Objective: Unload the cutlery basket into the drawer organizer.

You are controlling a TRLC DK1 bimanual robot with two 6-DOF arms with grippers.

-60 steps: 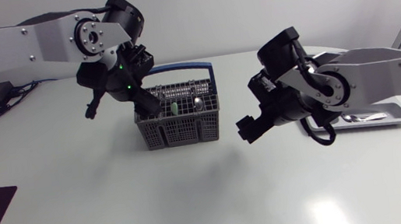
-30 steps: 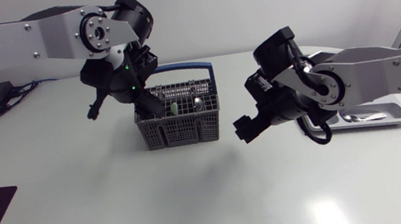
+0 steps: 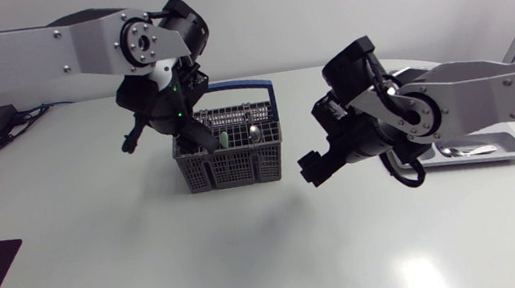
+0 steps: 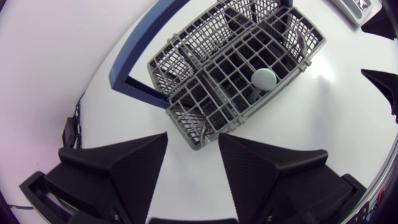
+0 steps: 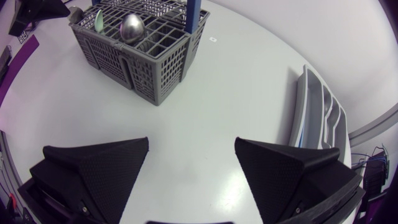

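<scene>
I see a matt grey plastic basket [image 3: 231, 168], its glossy blue handle [image 3: 242, 88], a shiny metal spoon [image 5: 132, 26] and a smooth white table [image 3: 155, 275].

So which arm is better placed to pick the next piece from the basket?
Probably left: the left end effector hangs open over a corner of the basket. The right end effector, also open, is off to its side, nearer the organizer.

The grey cutlery basket [image 4: 230, 68] stood on the white table [image 4: 56, 56], its blue handle [image 4: 134, 59] arching up along one side. A pale round utensil end [image 4: 265, 79] sat in one of the basket's cells. The basket's nearest corner showed between the spread fingers of the left hand [image 4: 193, 140], which gripped nothing.
</scene>
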